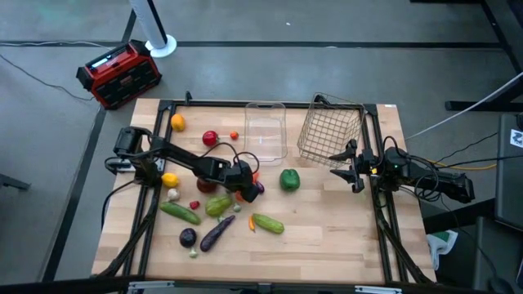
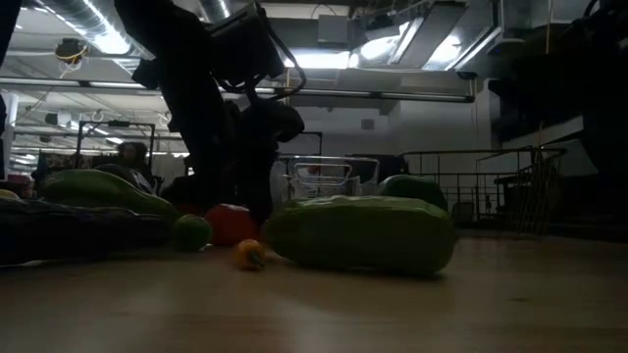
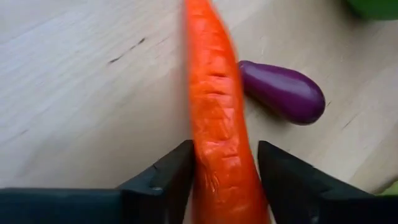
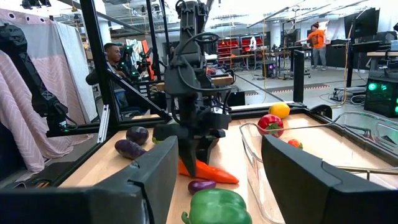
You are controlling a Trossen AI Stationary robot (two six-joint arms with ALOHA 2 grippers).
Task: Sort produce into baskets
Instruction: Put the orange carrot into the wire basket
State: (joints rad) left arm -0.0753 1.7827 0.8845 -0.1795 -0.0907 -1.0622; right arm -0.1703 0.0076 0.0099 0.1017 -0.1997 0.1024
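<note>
An orange carrot lies on the wooden table near its middle, beside a small purple eggplant. My left gripper comes down over the carrot's thick end and is closing on it; the high view shows this gripper left of a green pepper. The clear bin and the wire basket stand at the far side. My right gripper waits open at the right edge, holding nothing. My left gripper has the carrot's thick end between its two fingers, one on each long side. The fingers slant steeply down from the table's left side and lie across the carrot. The carrot lies about level on the table, its pointed end away from the gripper.
Cucumbers, dark eggplants, a red fruit, yellow fruits and garlic lie on the table's left half. A red-black box sits on the floor beyond. People are in the room behind.
</note>
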